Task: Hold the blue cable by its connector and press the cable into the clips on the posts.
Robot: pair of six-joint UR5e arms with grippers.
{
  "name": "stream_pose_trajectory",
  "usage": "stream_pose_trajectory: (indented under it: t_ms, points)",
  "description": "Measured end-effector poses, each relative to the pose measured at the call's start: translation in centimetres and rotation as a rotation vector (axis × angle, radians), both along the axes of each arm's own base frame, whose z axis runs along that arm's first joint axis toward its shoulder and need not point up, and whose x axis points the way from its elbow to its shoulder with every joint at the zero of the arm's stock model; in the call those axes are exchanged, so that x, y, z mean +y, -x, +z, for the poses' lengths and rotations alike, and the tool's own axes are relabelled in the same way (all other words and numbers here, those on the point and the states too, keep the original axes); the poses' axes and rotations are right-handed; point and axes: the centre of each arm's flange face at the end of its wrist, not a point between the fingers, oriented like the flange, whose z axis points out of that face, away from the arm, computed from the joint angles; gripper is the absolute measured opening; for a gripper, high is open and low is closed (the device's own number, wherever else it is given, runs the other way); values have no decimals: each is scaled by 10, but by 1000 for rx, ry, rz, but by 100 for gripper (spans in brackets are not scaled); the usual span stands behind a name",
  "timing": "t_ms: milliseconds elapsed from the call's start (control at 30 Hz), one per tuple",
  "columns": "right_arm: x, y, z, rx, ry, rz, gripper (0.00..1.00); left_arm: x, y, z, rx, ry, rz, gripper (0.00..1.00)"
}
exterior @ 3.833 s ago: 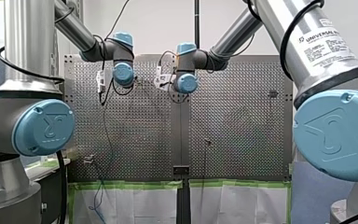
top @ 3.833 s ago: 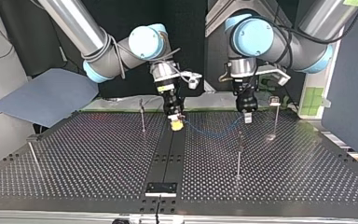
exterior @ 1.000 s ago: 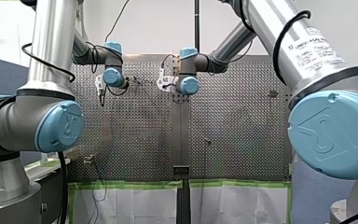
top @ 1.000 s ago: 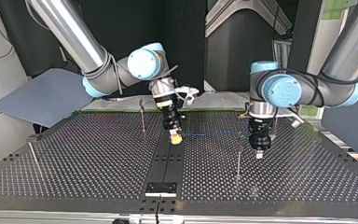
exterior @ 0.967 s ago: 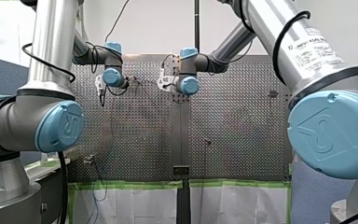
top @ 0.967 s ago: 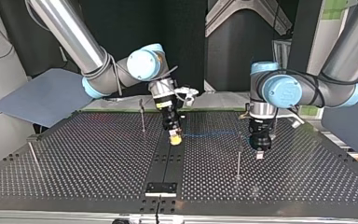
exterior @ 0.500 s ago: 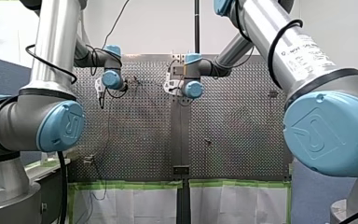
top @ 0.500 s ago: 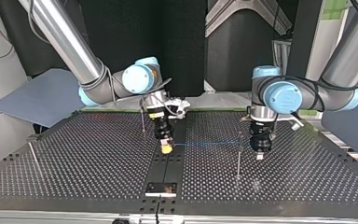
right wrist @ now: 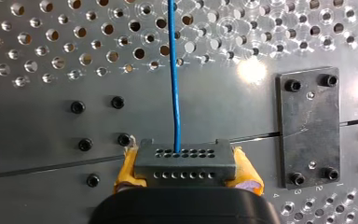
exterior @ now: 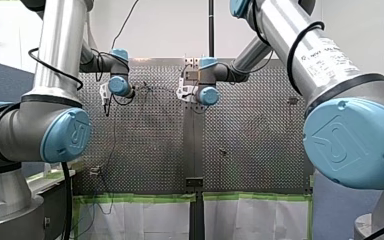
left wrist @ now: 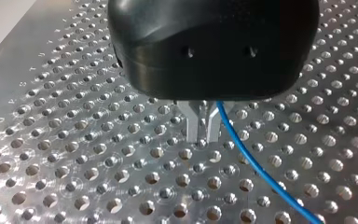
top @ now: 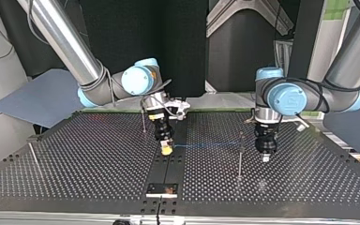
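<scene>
Top view: my right gripper [top: 167, 148] grips the connector [right wrist: 184, 162] — blue cable [top: 206, 145] stretches toward 3 o'clock into the narrow pinch of my left gripper [top: 266, 157].

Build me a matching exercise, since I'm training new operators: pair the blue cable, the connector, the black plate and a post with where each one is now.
Things:
1. blue cable
2. connector
3. black plate
4. post

Places:
A. bolted flat on the table
B. standing upright beside my left gripper
C. stretched between the two grippers
D. clamped between my right gripper and its yellow pads

Pairs: 1-C; 2-D; 3-A; 4-B.
</scene>
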Motion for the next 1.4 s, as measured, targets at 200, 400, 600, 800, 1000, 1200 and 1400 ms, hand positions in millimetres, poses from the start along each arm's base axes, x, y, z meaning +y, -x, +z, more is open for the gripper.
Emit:
stream_pose_trajectory:
  t_ms: [200, 400, 600, 800, 1000, 1200, 1400]
  points:
    - [-2, 2, 0, 2, -3, -3, 0, 0, 2, -1, 15, -16, 9, 77]
    - [-8, 7, 0, 3, -5, -15, 0, -2, 4, -3, 35, 6, -1, 100]
    - [-12, 11, -1, 6, -4, -22, 0, -4, 11, -8, 89, -12, 26, 100]
    - [-13, 11, -1, 6, -4, -23, 0, -6, 27, -10, 132, 15, 61, 100]
    - [-13, 11, -1, 6, -4, -23, 0, -6, 54, -11, 177, 58, 79, 100]
    - [-9, 8, -1, 8, -4, -12, 0, -9, 80, -11, 204, 102, 59, 100]
    - [-7, 7, -1, 8, -6, -8, 0, -17, 108, -11, 235, 96, 31, 100]
